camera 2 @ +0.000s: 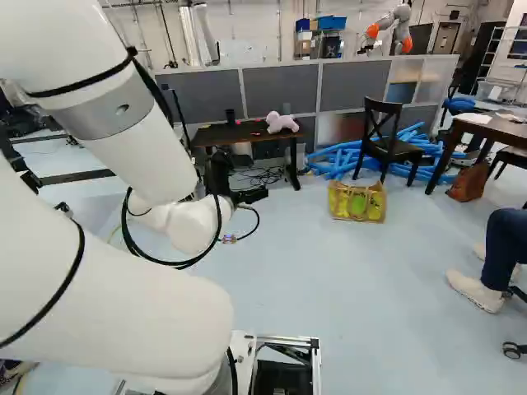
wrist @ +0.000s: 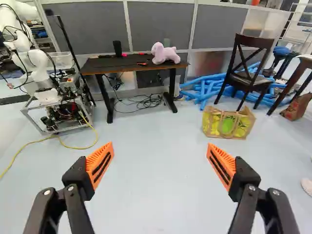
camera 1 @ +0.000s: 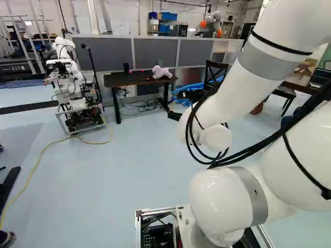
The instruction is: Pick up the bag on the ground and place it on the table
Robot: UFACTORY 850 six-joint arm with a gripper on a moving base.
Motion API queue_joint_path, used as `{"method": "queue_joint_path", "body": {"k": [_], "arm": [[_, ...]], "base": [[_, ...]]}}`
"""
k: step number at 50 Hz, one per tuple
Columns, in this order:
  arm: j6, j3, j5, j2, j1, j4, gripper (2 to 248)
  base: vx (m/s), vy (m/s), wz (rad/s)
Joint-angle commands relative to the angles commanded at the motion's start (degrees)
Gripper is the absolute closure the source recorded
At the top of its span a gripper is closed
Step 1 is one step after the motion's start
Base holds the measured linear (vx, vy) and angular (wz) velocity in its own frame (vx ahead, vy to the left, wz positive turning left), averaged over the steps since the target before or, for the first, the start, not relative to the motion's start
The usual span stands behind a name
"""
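Note:
A tan bag with yellow-green patterning (camera 2: 356, 202) stands upright on the floor, in front of a dark chair; the wrist view shows the same bag (wrist: 227, 123) well ahead of the gripper, off to one side. My gripper (camera 2: 247, 196) is partly seen beyond the arm in the right base view. In the wrist view the gripper (wrist: 160, 158) is open wide, with nothing between its orange pads. The dark-topped table (wrist: 92, 66) stands by the grey partition and bears a pink plush toy (wrist: 165, 53) and a black object.
Another robot (camera 1: 70, 85) stands beside the table, a yellow cable (camera 1: 39, 160) trailing from it. Blue tubes (wrist: 204, 88) lie behind the bag, near the dark chair (wrist: 246, 73). A seated person's leg and shoe (camera 2: 478, 290) are at the right of the right base view. Cables lie under the table.

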Motion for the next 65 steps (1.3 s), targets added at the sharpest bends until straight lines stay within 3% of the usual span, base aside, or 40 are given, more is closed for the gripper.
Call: {"method": "queue_joint_path", "body": {"k": [65], "arm": [[0.0, 0.0, 0.0, 0.0, 0.0, 0.0, 3]], "base": [[0.099, -0.001, -0.009]]}}
